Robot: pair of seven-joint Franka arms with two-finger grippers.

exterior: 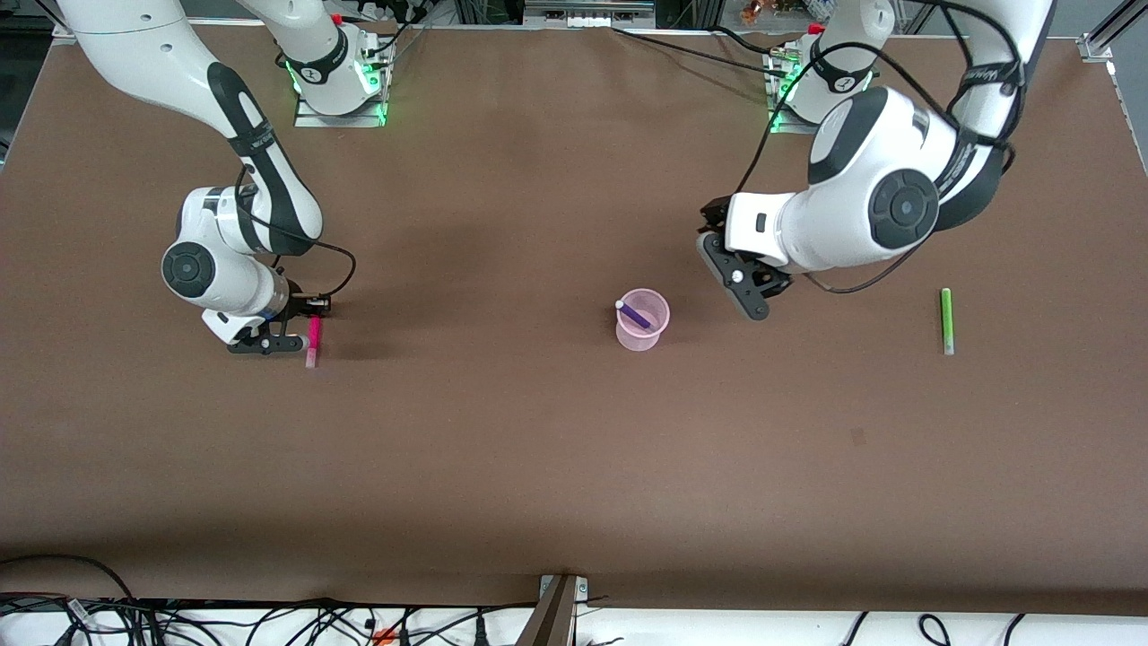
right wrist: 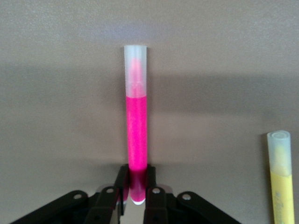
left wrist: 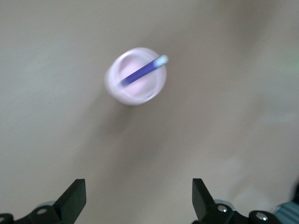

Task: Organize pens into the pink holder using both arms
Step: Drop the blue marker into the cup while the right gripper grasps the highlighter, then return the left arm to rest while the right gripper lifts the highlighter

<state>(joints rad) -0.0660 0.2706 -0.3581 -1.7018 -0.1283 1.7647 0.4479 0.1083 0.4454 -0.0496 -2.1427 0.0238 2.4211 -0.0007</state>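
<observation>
We see the pink holder (exterior: 642, 318) standing upright near the middle of the table, and the purple pen (exterior: 635, 313) is already in it, leaning against the rim with its pale tip up. We think the cup sits in the middle so that both arms can reach it.

The magenta pen (exterior: 313, 341) lies toward the right arm's end of the table. The right gripper (exterior: 300, 338) is down at the table there, and in the right wrist view its fingers are pressed on one end of the magenta pen (right wrist: 136, 140), with the capped end pointing away. We judge that holding it by the end leaves the length free to go into the cup. Just beside it in that wrist view lies the yellow pen (right wrist: 282, 179); in the front view the arm hides it.

The left gripper (exterior: 747, 292) hangs above the table beside the holder, toward the left arm's end. Its fingers are spread wide and hold nothing; its wrist view looks down at the holder (left wrist: 135, 77). The green pen (exterior: 946, 320) lies flat, well apart, near the left arm's end, probably the next one for this arm.

The table (exterior: 538, 449) is covered with plain brown material. Cables (exterior: 314, 619) lie along the edge nearest the front camera.
</observation>
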